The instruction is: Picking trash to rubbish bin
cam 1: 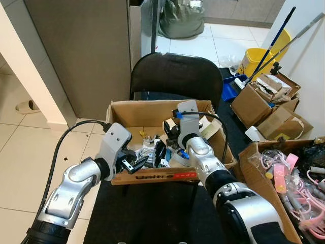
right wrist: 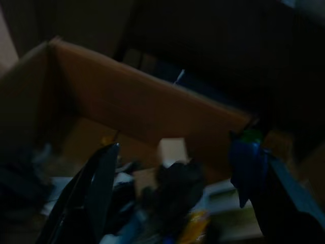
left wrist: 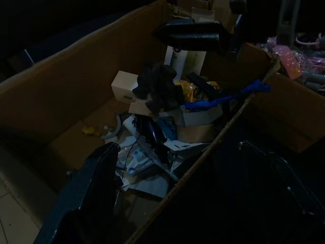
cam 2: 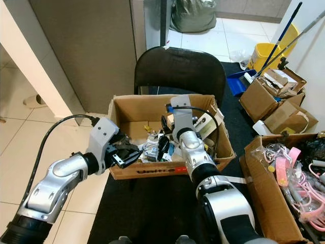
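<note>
A cardboard box [cam 1: 152, 178] with red tape on its front wall sits on a black chair [cam 1: 175, 71] and holds mixed trash: a black crumpled lump [left wrist: 157, 91], a small white carton [left wrist: 124, 84], a blue strip [left wrist: 228, 96] and paper scraps. My left gripper [cam 1: 133, 163] hovers at the box's front left corner, open, with nothing between its fingers [left wrist: 86, 203]. My right gripper [cam 1: 170, 132] reaches down into the middle of the box, just above the heap, open as well. In the right wrist view something blue [right wrist: 246, 162] lies close to one fingertip; I cannot tell if it touches.
Open cardboard boxes [cam 1: 264, 96] stand at the right, one with pink items [cam 1: 284, 173] close to my right arm. A yellow mop bucket [cam 1: 256, 58] and blue dustpan [cam 1: 231, 89] are behind them. A grey cabinet [cam 1: 86, 51] rises at the left; black mat underfoot.
</note>
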Robot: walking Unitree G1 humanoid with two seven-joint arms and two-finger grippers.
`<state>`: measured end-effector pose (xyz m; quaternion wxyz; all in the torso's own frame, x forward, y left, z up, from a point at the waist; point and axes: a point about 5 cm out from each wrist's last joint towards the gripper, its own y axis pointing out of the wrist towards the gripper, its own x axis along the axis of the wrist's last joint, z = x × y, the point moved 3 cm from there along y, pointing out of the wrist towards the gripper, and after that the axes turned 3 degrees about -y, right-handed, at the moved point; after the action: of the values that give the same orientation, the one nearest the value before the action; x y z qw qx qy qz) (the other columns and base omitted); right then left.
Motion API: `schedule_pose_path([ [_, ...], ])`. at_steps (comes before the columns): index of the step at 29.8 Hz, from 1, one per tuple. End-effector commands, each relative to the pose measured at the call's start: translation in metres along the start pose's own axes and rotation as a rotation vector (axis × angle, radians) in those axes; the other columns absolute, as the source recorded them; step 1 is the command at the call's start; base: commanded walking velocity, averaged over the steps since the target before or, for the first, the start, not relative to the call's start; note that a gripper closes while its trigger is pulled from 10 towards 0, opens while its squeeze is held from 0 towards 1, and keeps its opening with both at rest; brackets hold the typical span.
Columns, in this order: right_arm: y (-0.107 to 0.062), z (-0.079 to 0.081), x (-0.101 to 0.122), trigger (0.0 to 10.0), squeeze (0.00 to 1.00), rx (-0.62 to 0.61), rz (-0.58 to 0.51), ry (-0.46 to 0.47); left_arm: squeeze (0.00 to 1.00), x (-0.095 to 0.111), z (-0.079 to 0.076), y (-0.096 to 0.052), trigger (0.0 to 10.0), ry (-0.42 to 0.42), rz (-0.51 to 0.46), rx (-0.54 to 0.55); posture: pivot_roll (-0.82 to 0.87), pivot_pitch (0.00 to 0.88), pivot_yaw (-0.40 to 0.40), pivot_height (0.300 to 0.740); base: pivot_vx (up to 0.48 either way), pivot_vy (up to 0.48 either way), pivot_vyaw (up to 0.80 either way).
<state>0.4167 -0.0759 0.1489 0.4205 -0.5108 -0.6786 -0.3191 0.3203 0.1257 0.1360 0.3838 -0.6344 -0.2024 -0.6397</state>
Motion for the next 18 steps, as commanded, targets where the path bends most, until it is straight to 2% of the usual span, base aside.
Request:
schedule_pose_path([
  [1, -0.001, 0.014, 0.008, 10.0, 0.0, 0.08, -0.067, -0.167, 0.0, -0.005, 0.003, -0.002, 10.0, 0.008, 0.02, 0.008, 0.07, 0.17, -0.014, 0.74, 0.0, 0.0, 0.0],
  [2, -0.003, 0.032, 0.006, 10.0, 0.0, 0.189, -0.057, -0.094, 0.0, -0.005, 0.002, -0.001, 10.0, 0.007, 0.02, 0.008, 0.07, 0.165, -0.012, 0.74, 0.0, 0.0, 0.0],
  [4, -0.003, 0.031, 0.003, 10.0, 0.0, 0.181, -0.033, -0.063, 0.0, -0.005, 0.002, -0.001, 10.0, 0.01, 0.023, 0.008, 0.07, 0.159, -0.016, 0.74, 0.0, 0.0, 0.0],
  [5, -0.004, 0.033, 0.002, 10.0, 0.0, 0.204, -0.034, -0.153, 0.0, -0.006, 0.003, -0.001, 10.0, 0.018, 0.028, 0.012, 0.07, 0.155, -0.013, 0.74, 0.0, 0.0, 0.0],
  [6, -0.004, 0.036, 0.001, 10.0, 0.0, 0.234, -0.036, -0.204, 0.0, -0.006, 0.003, -0.001, 10.0, 0.022, 0.03, 0.014, 0.07, 0.154, -0.012, 0.74, 0.0, 0.0, 0.0],
  [7, -0.002, 0.031, 0.0, 10.0, 0.0, 0.19, 0.017, 0.041, 0.0, -0.006, 0.004, 0.0, 10.0, 0.02, 0.029, 0.019, 0.07, 0.154, -0.012, 0.74, 0.0, 0.0, 0.0],
  [8, -0.002, 0.031, 0.0, 10.0, 0.0, 0.19, 0.017, 0.041, 0.0, -0.006, 0.004, 0.0, 10.0, 0.02, 0.029, 0.019, 0.07, 0.154, -0.012, 0.74, 0.0, 0.0, 0.0],
  [9, -0.001, 0.03, -0.002, 10.0, 0.0, 0.166, 0.048, 0.251, 0.0, -0.005, 0.005, 0.0, 10.0, 0.017, 0.027, 0.021, 0.07, 0.154, -0.012, 0.74, 0.0, 0.0, 0.0],
  [12, -0.002, 0.032, -0.006, 10.0, 0.0, 0.184, 0.065, 0.235, 0.0, -0.005, 0.005, 0.0, 10.0, 0.017, 0.025, 0.024, 0.07, 0.149, -0.009, 0.74, 0.0, 0.0, 0.0],
  [13, -0.003, 0.033, -0.009, 10.0, 0.0, 0.179, 0.083, 0.31, 0.0, -0.005, 0.006, 0.001, 10.0, 0.018, 0.024, 0.026, 0.07, 0.148, -0.008, 0.74, 0.0, 0.0, 0.0],
  [14, -0.003, 0.032, -0.01, 10.0, 0.0, 0.198, 0.067, -0.086, 0.0, -0.004, 0.007, 0.001, 10.0, 0.023, 0.025, 0.027, 0.08, 0.149, -0.006, 0.74, 0.0, 0.0, 0.0],
  [15, -0.005, 0.035, -0.012, 10.0, 0.0, 0.244, 0.045, -0.262, 0.0, -0.004, 0.007, 0.001, 10.0, 0.027, 0.025, 0.027, 0.08, 0.149, -0.005, 0.74, 0.0, 0.0, 0.0],
  [16, -0.003, 0.033, -0.012, 10.0, 0.0, 0.204, 0.096, -0.01, 0.0, -0.004, 0.008, 0.001, 10.0, 0.026, 0.024, 0.028, 0.07, 0.147, -0.006, 0.74, 0.0, 0.0, 0.0],
  [17, -0.003, 0.033, -0.012, 10.0, 0.0, 0.204, 0.096, -0.01, 0.0, -0.004, 0.008, 0.001, 10.0, 0.026, 0.024, 0.028, 0.07, 0.147, -0.006, 0.74, 0.0, 0.0, 0.0],
  [18, -0.003, 0.034, -0.014, 10.0, 0.0, 0.185, 0.126, 0.202, 0.0, -0.004, 0.008, 0.001, 10.0, 0.025, 0.023, 0.029, 0.07, 0.147, -0.006, 0.74, 0.0, 0.0, 0.0],
])
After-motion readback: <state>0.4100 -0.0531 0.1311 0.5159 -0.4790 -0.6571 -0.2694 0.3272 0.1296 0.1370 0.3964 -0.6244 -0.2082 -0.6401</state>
